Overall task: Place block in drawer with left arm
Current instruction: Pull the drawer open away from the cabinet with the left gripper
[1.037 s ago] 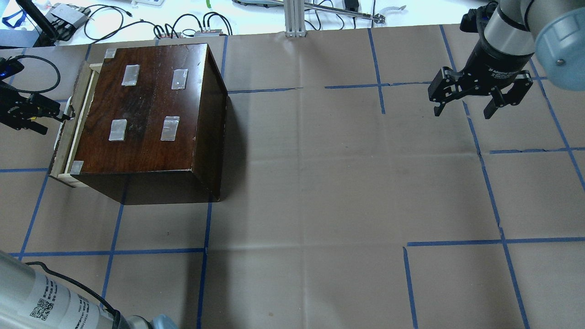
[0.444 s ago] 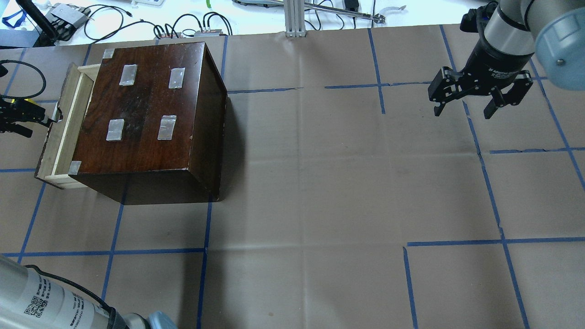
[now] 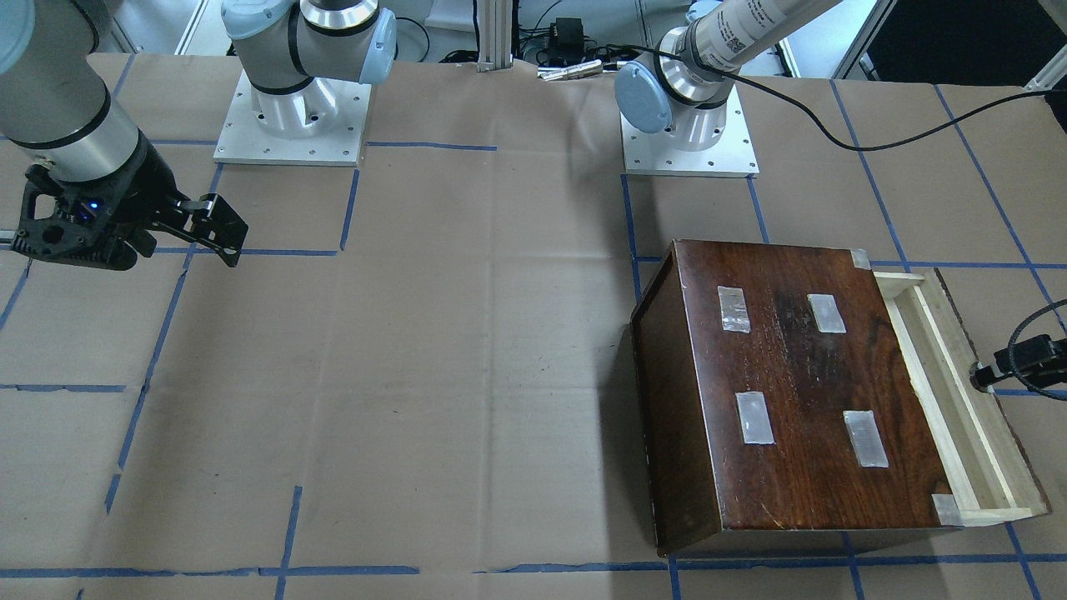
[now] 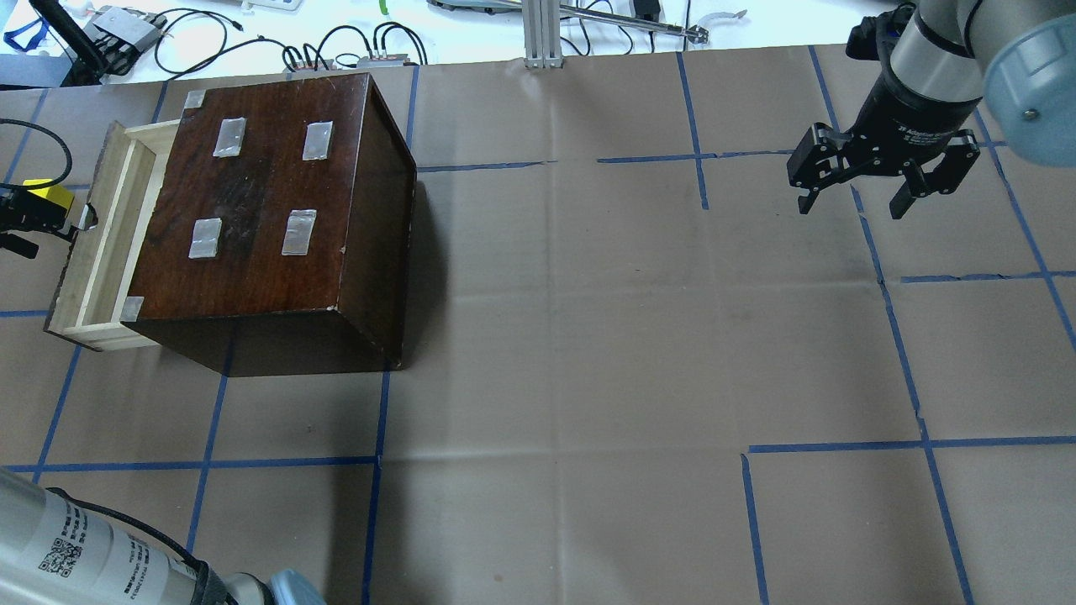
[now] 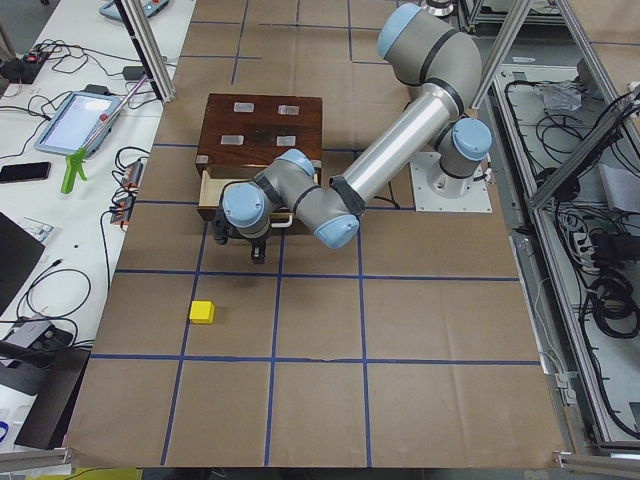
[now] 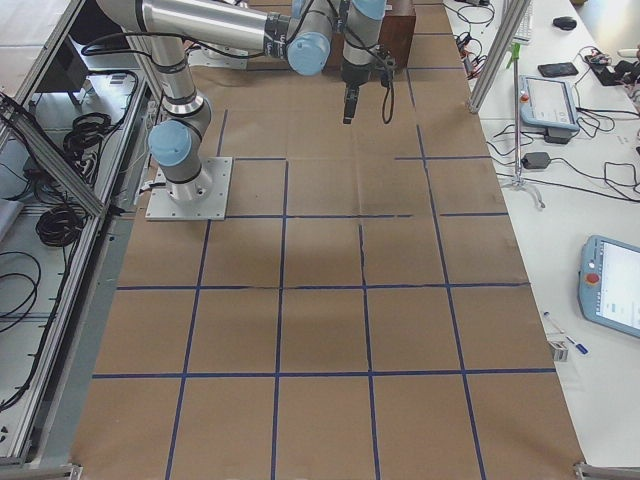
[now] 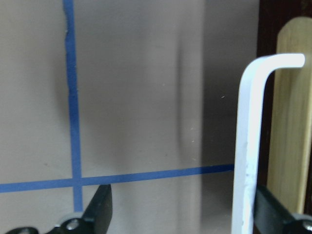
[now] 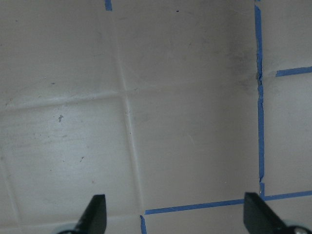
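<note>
The drawer (image 4: 99,244) stands part-way out of the dark-brown box (image 4: 261,202) on its left side, and its pale inside shows nothing. My left gripper (image 4: 50,231) is open at the drawer's dark front. In the left wrist view the gripper (image 7: 185,214) has the white pull (image 7: 248,146) just inside its right finger. The yellow block (image 5: 202,311) lies on the table past the gripper, away from the box. It also shows partly behind the gripper in the overhead view (image 4: 46,190). My right gripper (image 4: 851,206) is open and empty, far right.
Brown paper with a blue tape grid covers the table (image 4: 588,336). Cables and boxes (image 4: 336,50) lie along the far edge behind the box. A metal post (image 4: 542,34) stands at the far middle. The arm bases (image 3: 292,117) sit on the robot's side.
My left gripper has moved left and the drawer has slid further out with it. The box has shifted slightly left. The yellow block has come into view. The right arm has not moved.
</note>
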`<state>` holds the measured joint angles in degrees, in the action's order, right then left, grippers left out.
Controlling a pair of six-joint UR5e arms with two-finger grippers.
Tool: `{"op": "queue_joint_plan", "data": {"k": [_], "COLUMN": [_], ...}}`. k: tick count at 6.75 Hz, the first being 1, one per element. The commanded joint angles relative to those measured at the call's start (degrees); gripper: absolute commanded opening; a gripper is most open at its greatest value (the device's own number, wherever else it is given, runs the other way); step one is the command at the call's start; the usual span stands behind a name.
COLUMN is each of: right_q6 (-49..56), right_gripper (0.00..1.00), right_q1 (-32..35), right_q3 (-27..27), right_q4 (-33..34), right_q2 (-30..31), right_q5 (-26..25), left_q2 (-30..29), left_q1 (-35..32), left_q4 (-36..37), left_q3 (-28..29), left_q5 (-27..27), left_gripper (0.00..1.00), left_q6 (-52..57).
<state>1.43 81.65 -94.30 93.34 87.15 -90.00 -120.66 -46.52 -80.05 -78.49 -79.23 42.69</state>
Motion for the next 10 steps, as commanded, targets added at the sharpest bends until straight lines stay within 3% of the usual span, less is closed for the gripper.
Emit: {"op": "queue_joint_plan", "data": {"k": [1,6,8,10], "right_q6": [0.06,0.06,-0.02,0.06], "right_gripper": [1.0,1.0,1.0,1.0], "right_q1": [0.0,0.0,0.0,0.0], "right_q3": [0.0,0.0,0.0,0.0], "right_q4": [0.0,0.0,0.0,0.0], "right_q2": [0.04,0.03,0.04,0.04], "right_q5": [0.0,0.0,0.0,0.0], "left_q2": [-0.02,2.18,-0.35,-6.22], "left_q1": [0.64,0.55,0.55,0.55], "left_q4": [0.07,-0.81,0.06,0.07], "left_q3": [1.41,5.44,10.53,19.12], "left_q5": [-1.79,-2.33,-2.15,-4.07], "left_gripper": [0.98,0.98,0.98,0.98], "left_q6": [0.02,-0.07,-0.15,0.02]}}
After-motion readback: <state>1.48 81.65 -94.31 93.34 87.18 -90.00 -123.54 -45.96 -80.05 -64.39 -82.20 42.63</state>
